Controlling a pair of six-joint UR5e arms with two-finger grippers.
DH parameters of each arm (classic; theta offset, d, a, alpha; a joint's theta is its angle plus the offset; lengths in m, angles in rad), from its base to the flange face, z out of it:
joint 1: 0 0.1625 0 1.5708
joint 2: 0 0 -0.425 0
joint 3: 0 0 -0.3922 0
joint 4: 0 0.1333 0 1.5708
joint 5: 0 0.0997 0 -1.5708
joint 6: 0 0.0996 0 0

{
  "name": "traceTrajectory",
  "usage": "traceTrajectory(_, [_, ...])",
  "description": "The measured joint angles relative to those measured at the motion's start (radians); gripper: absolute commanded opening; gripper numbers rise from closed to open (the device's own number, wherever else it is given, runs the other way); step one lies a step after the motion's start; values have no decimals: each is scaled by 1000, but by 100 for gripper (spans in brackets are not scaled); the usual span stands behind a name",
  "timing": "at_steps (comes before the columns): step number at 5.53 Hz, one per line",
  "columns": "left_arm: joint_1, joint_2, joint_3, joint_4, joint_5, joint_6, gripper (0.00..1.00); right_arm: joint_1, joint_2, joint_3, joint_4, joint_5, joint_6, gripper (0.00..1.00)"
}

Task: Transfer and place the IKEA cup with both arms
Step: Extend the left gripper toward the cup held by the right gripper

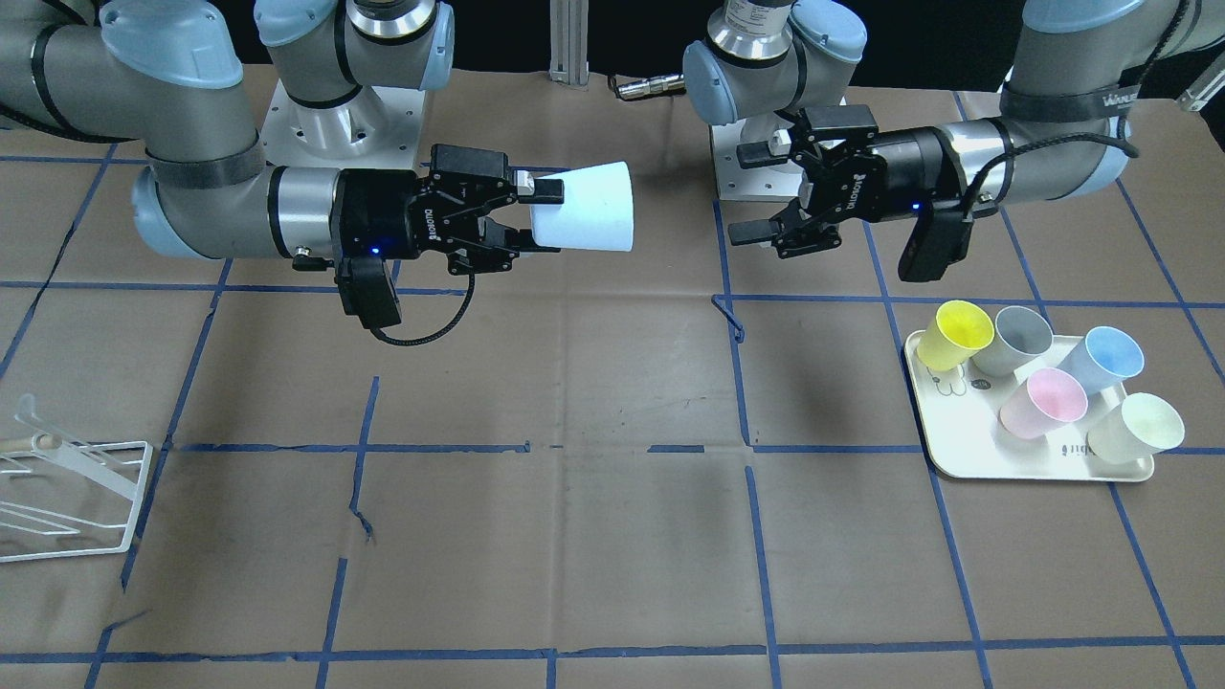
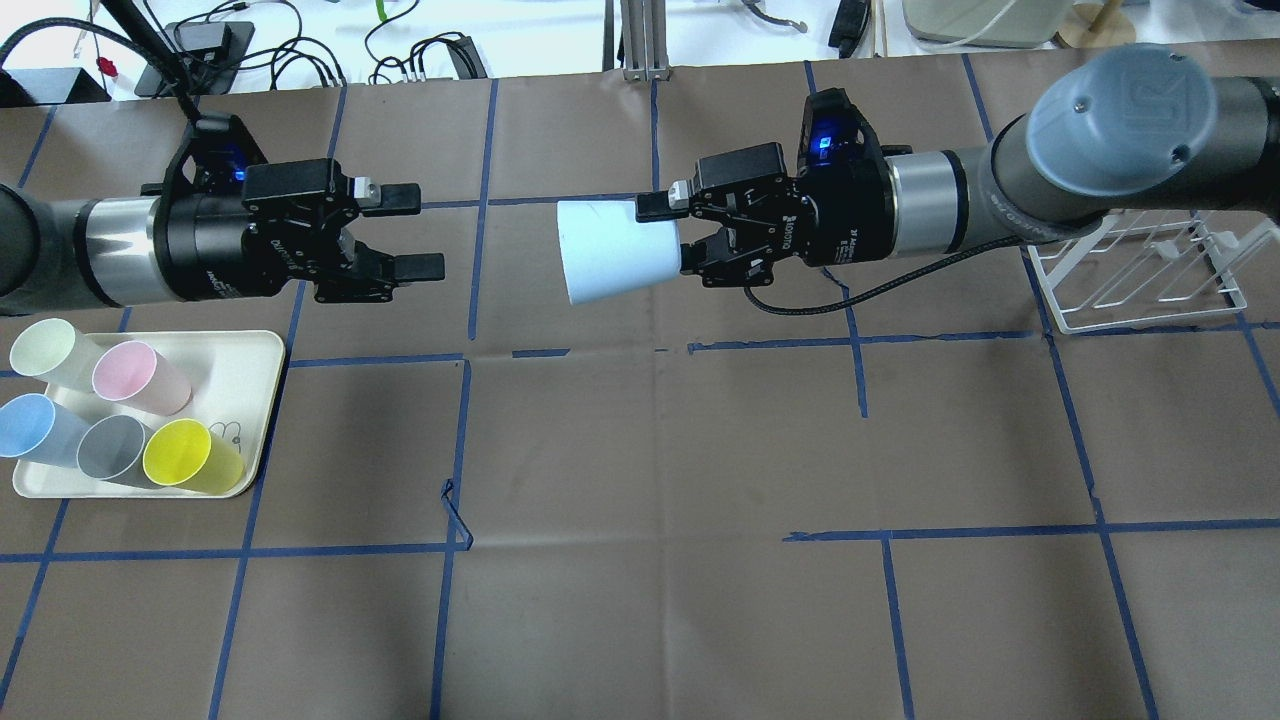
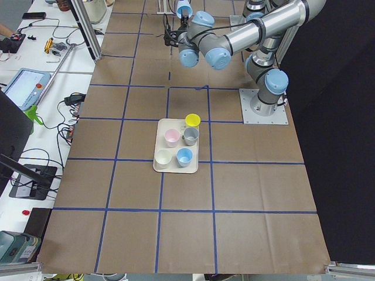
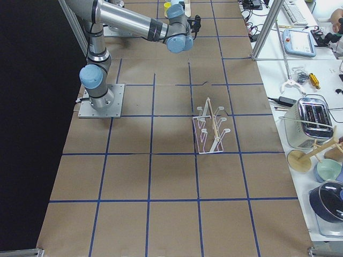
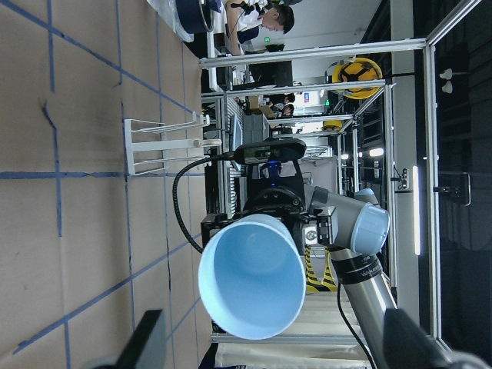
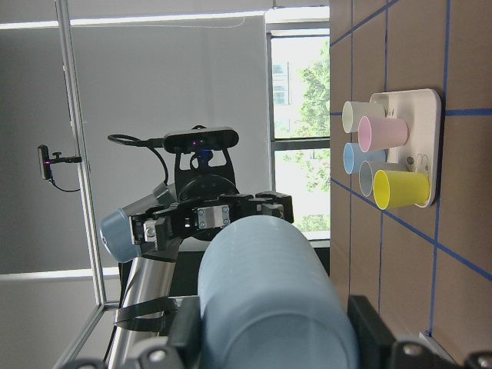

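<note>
**Handover: cup (image 1: 589,206) in right gripper (image 1: 541,215), mid-air**

Front: right gripper clamps the cup's base. The left gripper (image 1: 756,191) faces its rim, fingers apart and empty.
Overhead: the transfer seems still to come. Next, probably bring the left gripper to the cup and take it.

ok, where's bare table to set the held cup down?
Bare: the middle of the brown paper-covered table, between the cream plastic tray on the robot's left and the white wire rack on its right, beneath the held pale-blue plastic cup. Crowded: the tray, packed with five cups.
</note>
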Motion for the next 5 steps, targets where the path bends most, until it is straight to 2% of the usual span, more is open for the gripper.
traceTrajectory(2, [-103,9,13,8,-64,-98,98,0,0,-2,0,1,2,54])
traceTrajectory(4, [-128,0,16,18,-84,-113,91,0,0,-3,0,1,3,54])
traceTrajectory(5, [-141,-4,19,29,-102,-114,58,0,0,-3,0,1,4,54])
